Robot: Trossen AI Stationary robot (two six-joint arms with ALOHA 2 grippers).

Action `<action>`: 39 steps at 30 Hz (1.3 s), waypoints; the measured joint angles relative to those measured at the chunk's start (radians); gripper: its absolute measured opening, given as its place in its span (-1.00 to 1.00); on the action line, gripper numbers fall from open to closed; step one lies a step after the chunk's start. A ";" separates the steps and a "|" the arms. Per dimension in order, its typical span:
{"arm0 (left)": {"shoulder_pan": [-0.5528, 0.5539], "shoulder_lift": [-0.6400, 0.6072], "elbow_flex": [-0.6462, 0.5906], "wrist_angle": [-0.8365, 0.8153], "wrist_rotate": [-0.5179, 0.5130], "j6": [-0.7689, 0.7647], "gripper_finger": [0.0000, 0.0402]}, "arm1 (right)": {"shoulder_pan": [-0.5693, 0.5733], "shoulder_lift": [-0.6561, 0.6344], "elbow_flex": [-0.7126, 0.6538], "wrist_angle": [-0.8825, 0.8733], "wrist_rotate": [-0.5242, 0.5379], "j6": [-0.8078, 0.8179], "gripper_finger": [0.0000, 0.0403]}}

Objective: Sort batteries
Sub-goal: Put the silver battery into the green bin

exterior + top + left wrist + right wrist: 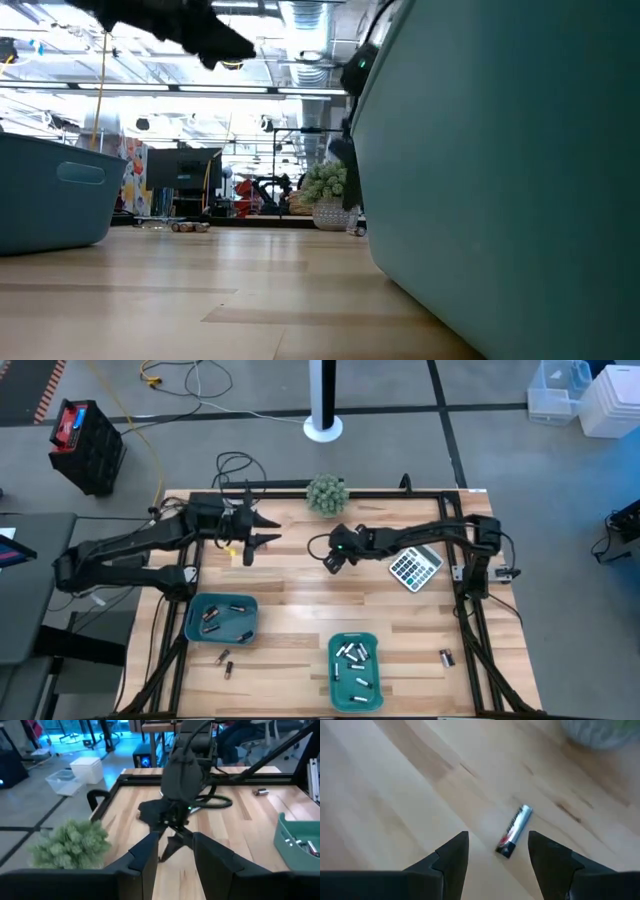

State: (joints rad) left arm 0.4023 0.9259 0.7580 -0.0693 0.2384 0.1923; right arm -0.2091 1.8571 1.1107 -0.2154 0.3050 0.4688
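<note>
My right gripper (333, 557) hangs open over mid-table, pointing down. In the right wrist view one silvery-white battery (514, 831) lies flat on the wood, its dark end between the open fingers (497, 851); nothing touches it. The left teal tray (222, 618) holds dark batteries and the right teal tray (355, 672) holds silvery ones. Loose batteries lie near the front edge (226, 662) and front right (446, 657). My left gripper (265, 530) waits open above the table's far left part, facing the right arm (177, 820).
A grey calculator (415, 568) lies right of my right gripper. A small potted plant (326, 493) stands at the far edge. The black frame rails (470, 610) border the table. Bare wood lies between the two trays and the grippers.
</note>
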 joint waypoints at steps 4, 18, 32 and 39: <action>0.000 -0.034 -0.078 0.068 0.000 -0.038 -0.42 | -0.021 0.049 0.039 -0.016 0.000 0.002 0.09; -0.017 -0.043 -0.178 0.137 -0.002 -0.088 -0.42 | -0.069 0.098 0.064 -0.079 -0.050 0.031 0.07; -0.056 -0.043 -0.178 0.140 -0.002 -0.104 -0.42 | -0.058 0.096 0.066 -0.125 -0.050 0.011 -0.51; -0.056 -0.043 -0.178 0.140 -0.003 -0.133 -0.42 | -0.043 0.094 0.066 -0.137 -0.049 -0.029 -0.78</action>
State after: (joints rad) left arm 0.3462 0.8829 0.5804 0.0705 0.2356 0.0593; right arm -0.2521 1.9511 1.1767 -0.3523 0.2559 0.4400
